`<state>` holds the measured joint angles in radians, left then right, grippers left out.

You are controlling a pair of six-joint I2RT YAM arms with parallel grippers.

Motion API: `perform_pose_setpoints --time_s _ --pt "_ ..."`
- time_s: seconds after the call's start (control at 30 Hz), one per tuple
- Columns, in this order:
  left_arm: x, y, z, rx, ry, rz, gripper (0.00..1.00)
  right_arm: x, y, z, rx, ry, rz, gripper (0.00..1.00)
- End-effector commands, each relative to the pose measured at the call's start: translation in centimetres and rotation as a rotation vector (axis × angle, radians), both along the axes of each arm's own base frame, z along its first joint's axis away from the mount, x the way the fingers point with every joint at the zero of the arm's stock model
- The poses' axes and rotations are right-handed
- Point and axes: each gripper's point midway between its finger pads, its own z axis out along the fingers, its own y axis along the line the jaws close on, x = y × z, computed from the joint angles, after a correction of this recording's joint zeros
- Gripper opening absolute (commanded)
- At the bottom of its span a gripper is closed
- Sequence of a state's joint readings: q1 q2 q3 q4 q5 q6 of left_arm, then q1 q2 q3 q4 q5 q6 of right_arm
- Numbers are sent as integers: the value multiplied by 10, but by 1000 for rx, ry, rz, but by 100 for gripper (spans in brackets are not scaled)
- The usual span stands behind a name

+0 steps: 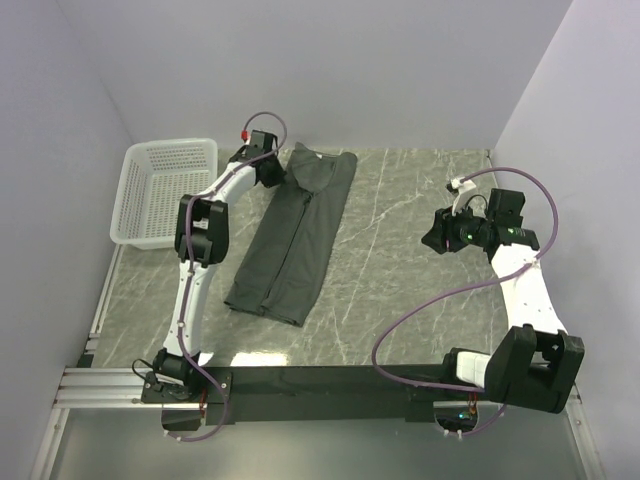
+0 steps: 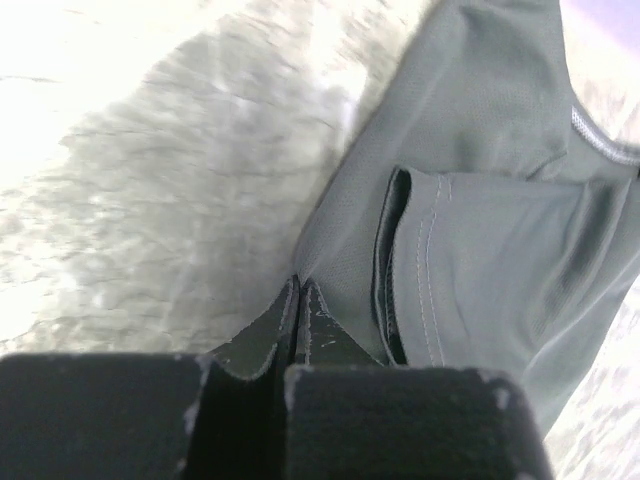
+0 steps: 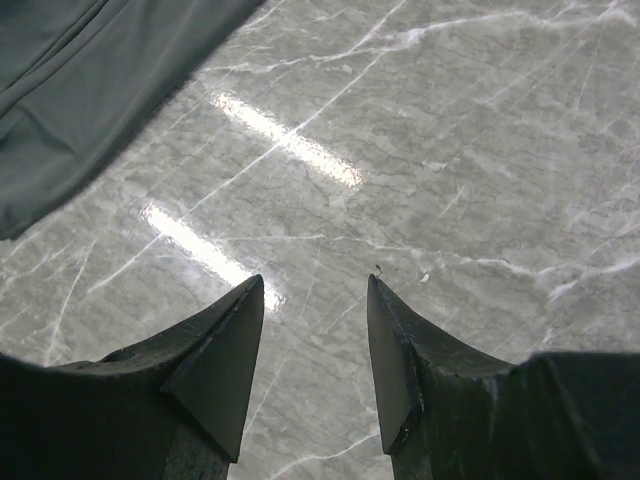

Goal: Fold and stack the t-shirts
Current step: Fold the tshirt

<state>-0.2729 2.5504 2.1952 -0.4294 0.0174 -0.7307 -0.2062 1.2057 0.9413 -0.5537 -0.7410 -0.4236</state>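
One dark charcoal t-shirt (image 1: 290,240) lies folded into a long narrow strip on the marble table, running from the back centre toward the front left. My left gripper (image 1: 272,170) is at the strip's far left corner, by the collar end. In the left wrist view its fingers (image 2: 300,285) are closed together right at the edge of the grey fabric (image 2: 480,230), where a hemmed sleeve fold shows. My right gripper (image 1: 432,238) hovers open and empty over bare table to the right of the shirt. In the right wrist view (image 3: 312,285) the shirt (image 3: 80,90) lies at the upper left.
A white plastic mesh basket (image 1: 170,143) stands at the back left, just left of my left arm. The grey walls close in at the back and on both sides. The black mounting rail (image 1: 320,380) runs along the near edge.
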Motion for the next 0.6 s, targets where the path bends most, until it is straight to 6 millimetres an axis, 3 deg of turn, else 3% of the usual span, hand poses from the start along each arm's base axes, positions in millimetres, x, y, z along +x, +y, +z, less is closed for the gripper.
perform_pose_setpoints --time_s 0.0,0.1,0.17,0.2,0.3,0.33,0.4,0.43,0.47,0.5,0.53,0.57 --pt "7 7 34 -26 -50 116 0 5 -4 0 -3 -8 -22 53" --pt "4 10 38 -34 -52 135 1 4 -4 -2 -2 -3 -21 53" --pt "3 6 52 -56 -77 117 5 3 0 -2 8 -4 5 53" --pt "3 4 65 -63 -103 96 19 -1 7 -2 20 -9 55 53" --pt "1 -2 89 -82 -142 46 41 -11 26 -7 13 -8 167 54" --pt "-2 -3 111 -81 -177 22 44 -17 45 -11 -9 -23 262 55" --pt "-10 -4 128 -81 -199 -12 53 -21 63 -15 -50 -39 339 56" --pt "-15 -3 157 -77 -253 -37 56 -31 91 -21 -59 -34 431 56" --pt "-21 -1 169 -73 -274 -48 58 -30 101 -21 -69 -47 450 57" --pt "-32 1 164 -60 -261 -63 62 -30 113 -22 -79 -39 464 58" --pt "-41 6 204 -49 -352 -82 64 -38 135 -29 -48 18 497 58" --pt "-49 9 214 -38 -374 -90 66 -41 146 -30 -24 49 504 58"
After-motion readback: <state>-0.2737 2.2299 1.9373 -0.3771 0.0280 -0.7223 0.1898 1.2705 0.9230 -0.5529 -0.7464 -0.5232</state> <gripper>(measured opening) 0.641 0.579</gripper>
